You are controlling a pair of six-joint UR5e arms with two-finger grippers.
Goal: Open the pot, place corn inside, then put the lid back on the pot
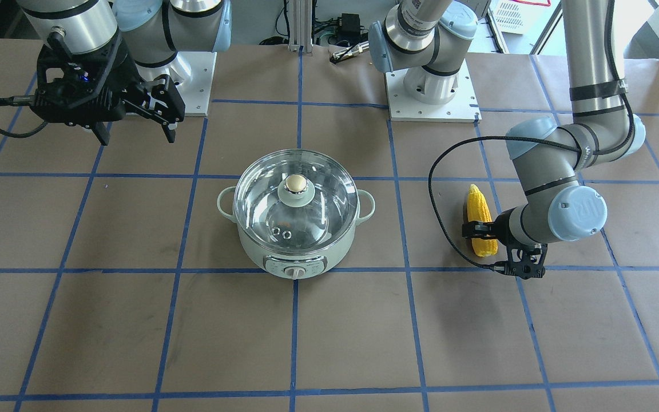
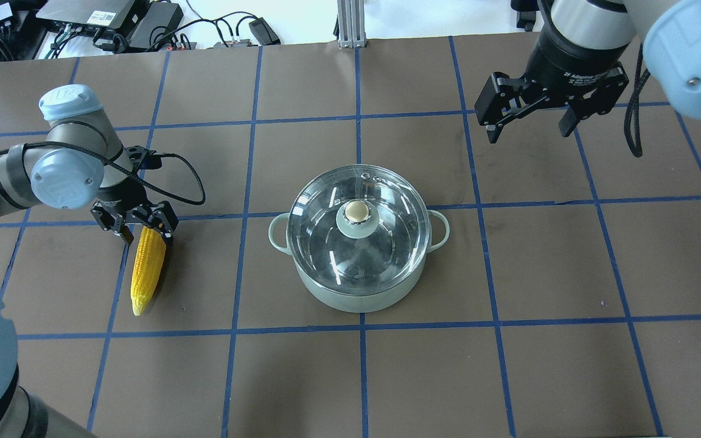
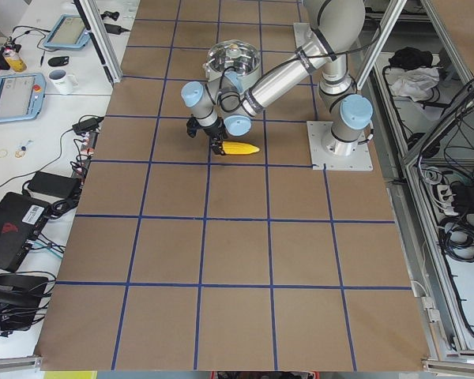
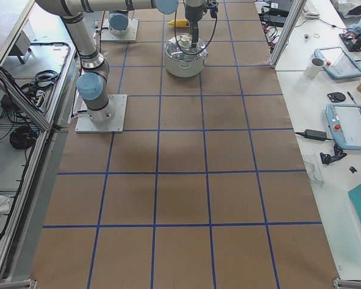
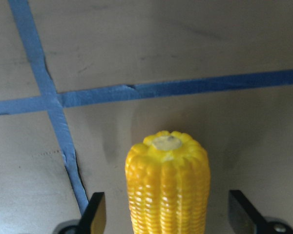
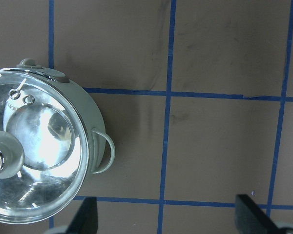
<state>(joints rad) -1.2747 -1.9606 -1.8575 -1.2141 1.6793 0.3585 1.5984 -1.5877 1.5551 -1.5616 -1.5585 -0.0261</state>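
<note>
Now the left gripper (image 2: 145, 236) should, I think, sink a little and close squarely across the thick end of the corn (image 2: 142, 274), which lies on the table (image 2: 302, 377) well apart from the pot (image 2: 356, 299); its fingers (image 5: 95, 217) stand wide on both sides of the cob, not touching it. The right gripper (image 2: 529, 134) hangs open and empty, away from the lid (image 2: 393, 243), which sits on the pot.
</note>
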